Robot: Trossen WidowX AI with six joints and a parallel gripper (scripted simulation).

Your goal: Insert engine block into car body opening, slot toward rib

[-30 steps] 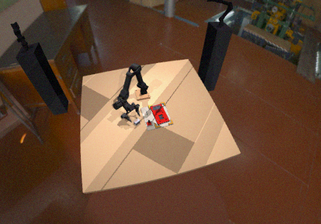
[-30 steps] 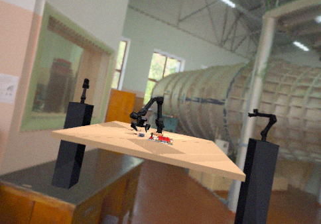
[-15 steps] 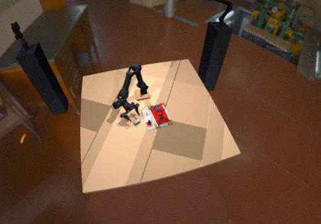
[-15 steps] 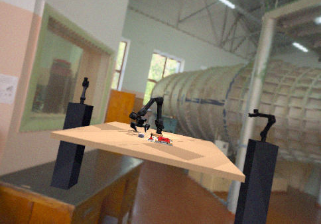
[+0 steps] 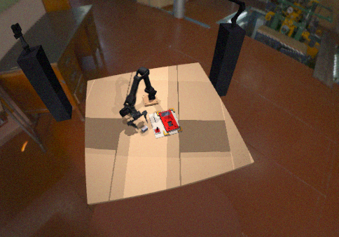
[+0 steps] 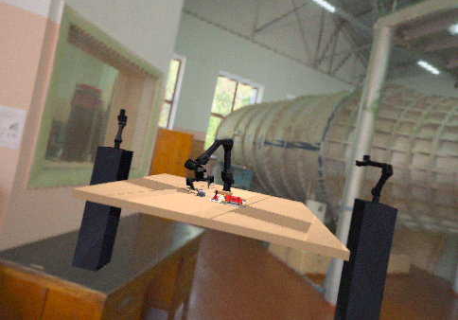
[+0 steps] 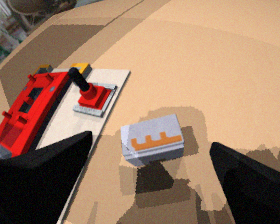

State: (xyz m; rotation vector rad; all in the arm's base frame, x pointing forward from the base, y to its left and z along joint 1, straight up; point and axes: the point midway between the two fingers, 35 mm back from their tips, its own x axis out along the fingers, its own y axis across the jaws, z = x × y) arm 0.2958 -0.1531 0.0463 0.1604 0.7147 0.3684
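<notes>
The engine block (image 5: 144, 129) (image 6: 202, 193) (image 7: 152, 137) is a small grey block with an orange comb-shaped mark on top. It lies on the table beside the white board. My gripper (image 5: 141, 123) (image 6: 201, 186) (image 7: 153, 143) is open and empty, above the block; in the wrist view the block shows midway between the fingertips. The car body (image 5: 164, 121) (image 6: 234, 200) (image 7: 55, 80) is red and sits on the board, left in the wrist view. Its dark opening (image 5: 170, 123) (image 7: 31, 99) shows in its top. The rib and the block's slot cannot be made out.
The white board (image 5: 160, 135) (image 7: 118, 80) carries yellow corner pieces (image 7: 81, 68) around the body. A red piece with a black upright stick (image 5: 157, 130) (image 7: 95, 97) stands in a grey frame on the board, between the car body and the block.
</notes>
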